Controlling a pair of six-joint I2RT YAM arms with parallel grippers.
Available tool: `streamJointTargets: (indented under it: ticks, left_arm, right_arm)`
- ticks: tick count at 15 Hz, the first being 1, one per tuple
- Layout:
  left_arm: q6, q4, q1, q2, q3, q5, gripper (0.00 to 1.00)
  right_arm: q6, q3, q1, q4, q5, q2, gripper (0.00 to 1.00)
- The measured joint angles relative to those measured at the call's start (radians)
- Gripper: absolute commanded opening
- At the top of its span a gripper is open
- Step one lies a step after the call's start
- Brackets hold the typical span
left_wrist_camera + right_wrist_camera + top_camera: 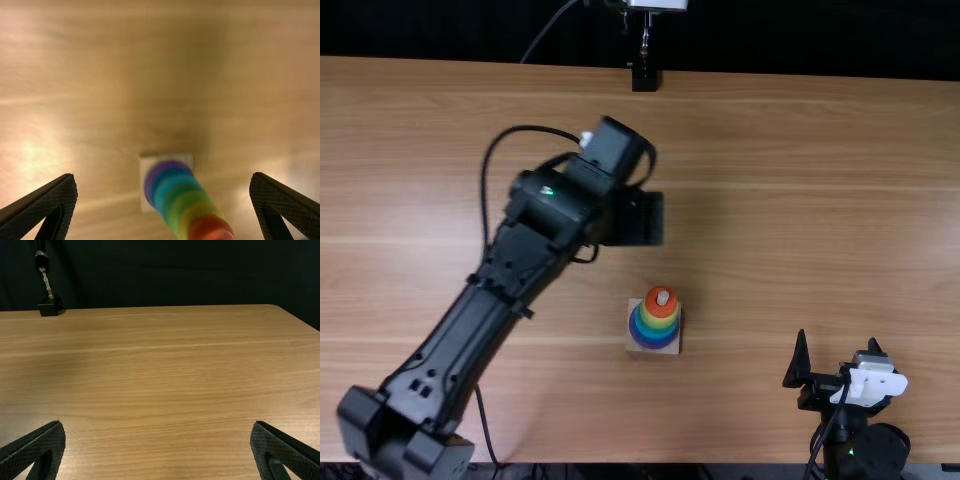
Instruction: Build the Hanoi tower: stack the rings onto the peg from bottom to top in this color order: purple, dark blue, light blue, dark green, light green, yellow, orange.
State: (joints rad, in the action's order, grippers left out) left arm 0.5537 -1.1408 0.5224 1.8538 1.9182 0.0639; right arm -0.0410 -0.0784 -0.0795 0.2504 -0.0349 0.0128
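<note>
Nearest your overhead camera, the left arm (525, 260) slants up from the near edge, left of the ring tower, to the left gripper (637, 218), raised over the wood (800, 210) on the tower's far side. Observe, in the left wrist view, its fingers (40, 205) spread wide, gripping nothing. You see the tower's pale square base (632, 348) under purple (654, 345), blue, green and yellow rings, with the orange ring (654, 305) uppermost around the peg tip (663, 297). To the tower's right and nearer you stands the right gripper (837, 350), wide open and empty.
</note>
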Motion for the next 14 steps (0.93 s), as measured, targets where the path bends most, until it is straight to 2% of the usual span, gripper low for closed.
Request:
streamJointTargets:
  ticks: [2,3,5,9,11,14]
  left_arm:
    - [-0.025,0.067,-0.127,-0.128,-0.064,-0.003,1.00]
    - [-0.058,0.098,-0.178,-0.187,-0.110,-0.006,1.00]
    - [-0.161,0.183,-0.257,-0.279,-0.224,-0.005,1.00]
    - [-0.298,0.296,-0.381,-0.401,-0.462,-0.004,1.00]
    - [-0.362,0.391,-0.422,-0.483,-0.554,-0.006,1.00]
    - [-0.445,0.497,-0.426,-0.635,-0.727,-0.008,1.00]
  right_arm:
    - [0.000,0.000,0.000,0.000,0.000,0.000,1.00]
    - [0.000,0.000,0.000,0.000,0.000,0.000,1.00]
    - [0.000,0.000,0.000,0.000,0.000,0.000,1.00]
    - [0.000,0.000,0.000,0.000,0.000,0.000,1.00]
    - [0.000,0.000,0.000,0.000,0.000,0.000,1.00]
    - [0.000,0.000,0.000,0.000,0.000,0.000,1.00]
